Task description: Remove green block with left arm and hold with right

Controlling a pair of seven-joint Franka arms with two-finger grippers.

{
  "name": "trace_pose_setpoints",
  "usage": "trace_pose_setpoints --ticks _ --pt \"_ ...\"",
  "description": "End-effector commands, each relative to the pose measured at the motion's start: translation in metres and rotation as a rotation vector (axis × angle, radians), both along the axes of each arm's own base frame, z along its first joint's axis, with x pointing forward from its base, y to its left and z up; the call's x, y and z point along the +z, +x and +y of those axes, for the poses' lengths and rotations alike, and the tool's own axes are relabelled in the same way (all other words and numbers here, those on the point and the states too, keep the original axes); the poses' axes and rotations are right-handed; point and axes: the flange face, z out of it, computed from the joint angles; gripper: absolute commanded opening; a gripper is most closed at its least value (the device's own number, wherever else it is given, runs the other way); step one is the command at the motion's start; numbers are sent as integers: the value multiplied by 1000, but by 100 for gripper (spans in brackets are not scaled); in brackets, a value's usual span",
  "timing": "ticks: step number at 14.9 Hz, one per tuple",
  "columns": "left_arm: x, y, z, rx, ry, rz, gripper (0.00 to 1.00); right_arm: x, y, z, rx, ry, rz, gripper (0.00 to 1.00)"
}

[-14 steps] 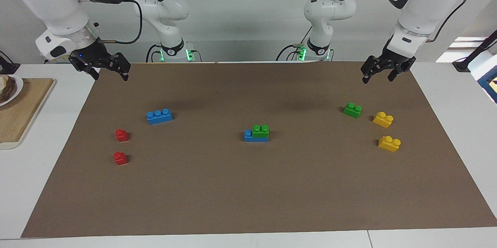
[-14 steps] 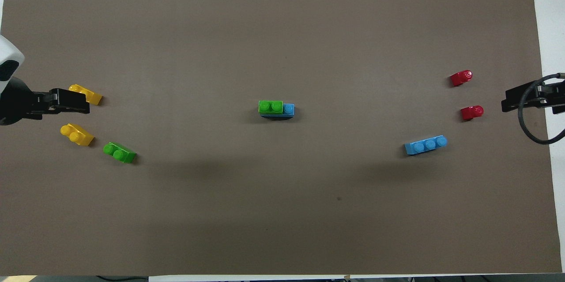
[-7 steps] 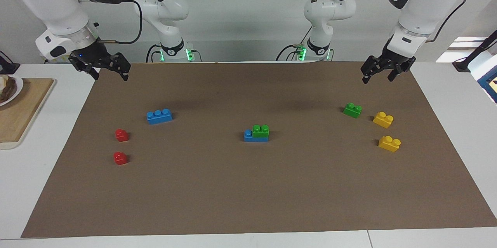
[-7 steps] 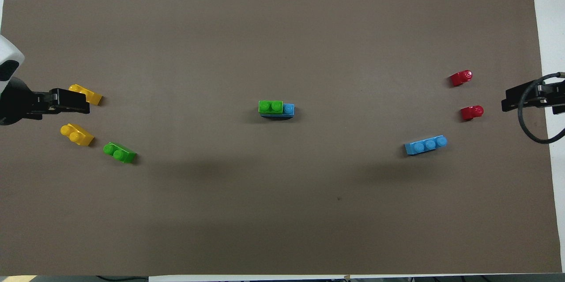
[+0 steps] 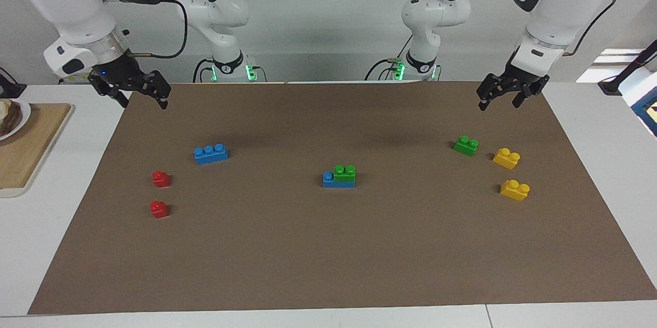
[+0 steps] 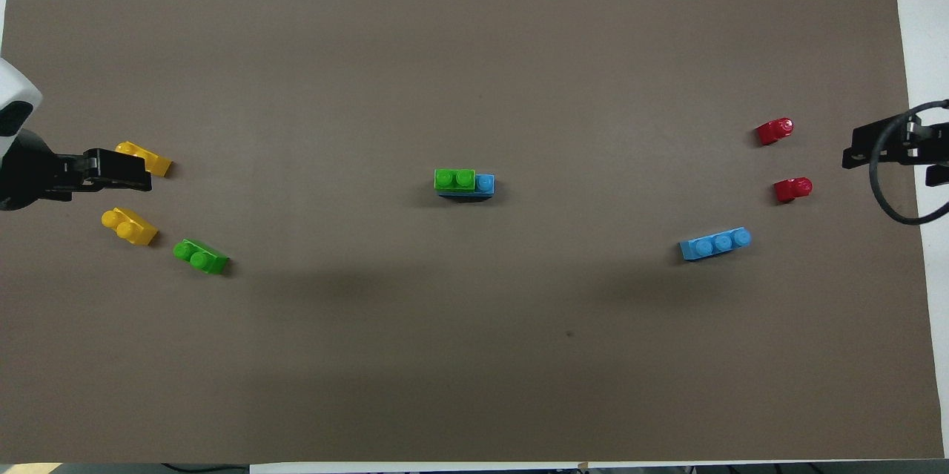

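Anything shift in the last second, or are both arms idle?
Only the right gripper drifted slightly toward its own end of the table, empty. The left gripper waits open over the mat's edge. The green block sits on the blue brick; nothing else moved.

— How are the two arms standing?
— The left gripper (image 5: pixel 499 101) is hanging open, raised over the mat's edge at its own end. The right gripper (image 5: pixel 142 100) is hanging open too, raised over the matching edge at the right arm's end.
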Motion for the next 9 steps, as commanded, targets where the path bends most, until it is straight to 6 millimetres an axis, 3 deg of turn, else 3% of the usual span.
trace_pose_setpoints --ticks 1,3,9 --pt "6 -4 -1 6 -10 -1 100 -1 1 13 -287 27 -8 97" --pt "6 -4 -1 6 -10 -1 100 -9 4 26 -470 77 26 95" --pt "6 -4 -1 9 -11 -1 100 -74 29 58 -956 315 278 95"
